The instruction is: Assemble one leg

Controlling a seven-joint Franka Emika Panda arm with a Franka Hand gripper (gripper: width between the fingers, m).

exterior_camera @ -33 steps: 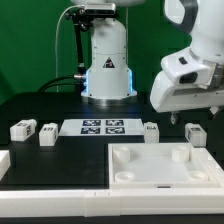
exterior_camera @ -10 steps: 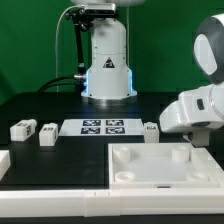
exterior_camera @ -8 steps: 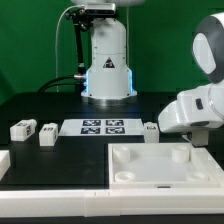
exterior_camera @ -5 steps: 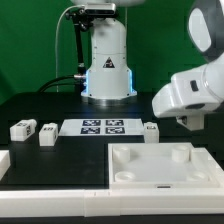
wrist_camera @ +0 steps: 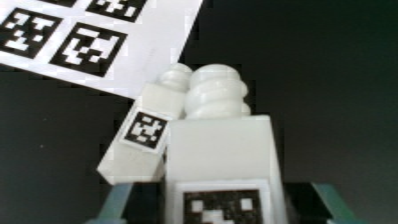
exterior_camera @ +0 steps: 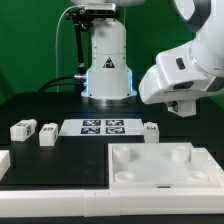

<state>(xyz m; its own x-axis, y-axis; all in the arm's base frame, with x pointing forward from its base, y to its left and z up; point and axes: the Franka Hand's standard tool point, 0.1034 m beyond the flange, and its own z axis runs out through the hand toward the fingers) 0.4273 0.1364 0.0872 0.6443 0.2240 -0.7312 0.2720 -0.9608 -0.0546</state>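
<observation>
My gripper [exterior_camera: 182, 106] hangs above the table at the exterior view's right, over the far right corner of the white tray [exterior_camera: 160, 168]. In the wrist view the gripper [wrist_camera: 228, 207] is shut on a white leg [wrist_camera: 222, 135], whose tagged face lies between the teal fingers [wrist_camera: 128, 205]. A second leg [wrist_camera: 151, 125] lies on the black table below it, beside the marker board [wrist_camera: 80, 35]; it also shows in the exterior view [exterior_camera: 150, 131]. Two more legs [exterior_camera: 22, 129] [exterior_camera: 47, 135] lie at the exterior view's left.
The marker board [exterior_camera: 103, 126] lies in the middle of the table. The robot base [exterior_camera: 107, 65] stands behind it. A white edge piece [exterior_camera: 4, 160] lies at the exterior view's front left.
The gripper came down on the leg at the exterior view's right, shut on it, then rose and moved left with it. That leg's place on the table is now bare.
</observation>
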